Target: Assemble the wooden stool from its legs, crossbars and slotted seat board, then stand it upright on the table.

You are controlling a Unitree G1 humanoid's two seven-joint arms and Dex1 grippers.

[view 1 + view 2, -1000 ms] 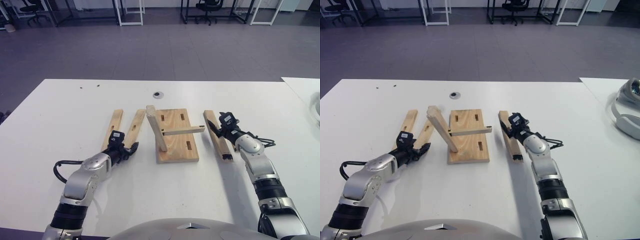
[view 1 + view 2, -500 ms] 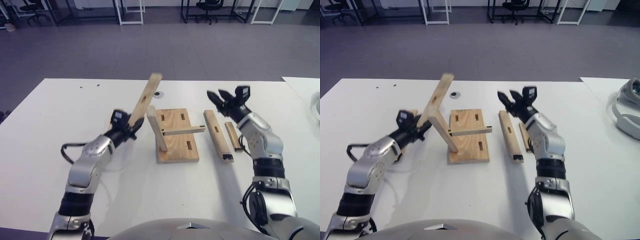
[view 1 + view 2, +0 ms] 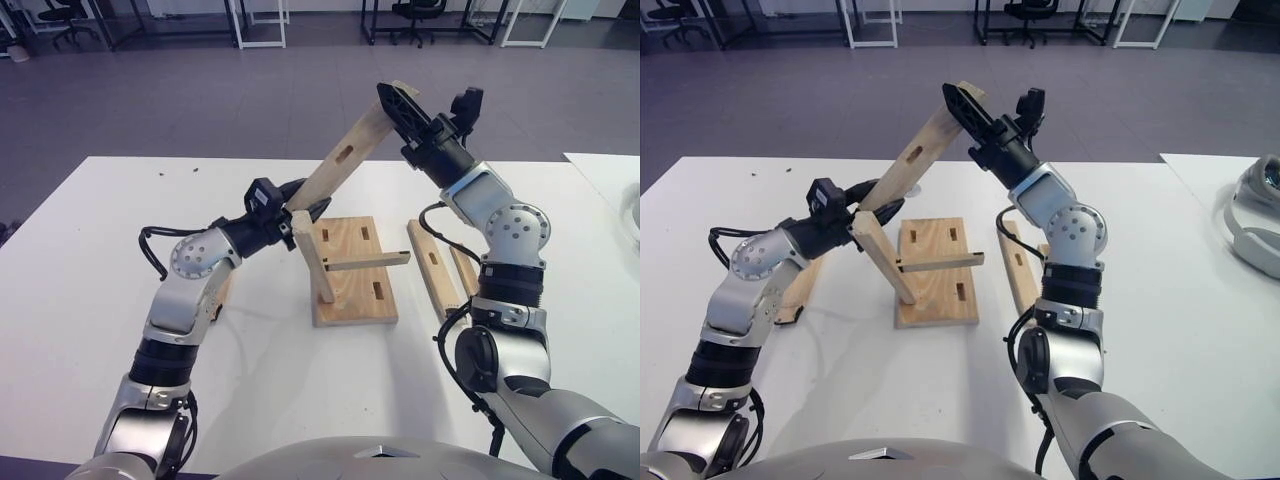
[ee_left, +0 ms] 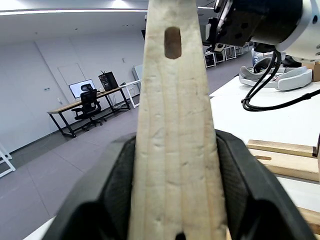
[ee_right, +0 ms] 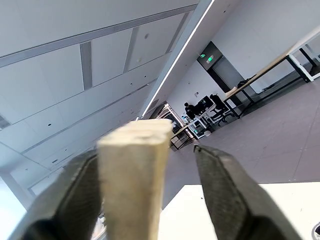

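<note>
My left gripper (image 3: 298,203) is shut on the lower end of a wooden leg (image 3: 345,152), which slants up and to the right above the table. Seen from the left wrist, the leg (image 4: 172,145) sits snug between the fingers. My right gripper (image 3: 405,110) is up at the leg's top end, open, with its fingers on either side of the tip (image 5: 134,185) and a gap on one side. The slotted seat board (image 3: 358,285) lies flat. A tilted leg (image 3: 314,256) and a crossbar (image 3: 368,262) are joined above it.
Another leg (image 3: 432,270) and a short crossbar (image 3: 466,272) lie right of the board. One more leg (image 3: 800,285) lies on the left, under my left arm. A white headset (image 3: 1255,225) rests on the neighbouring table at far right.
My left gripper lifted its leg off the table and swung it up to the right. My right arm rose from the right-hand pieces to the raised leg's tip.
</note>
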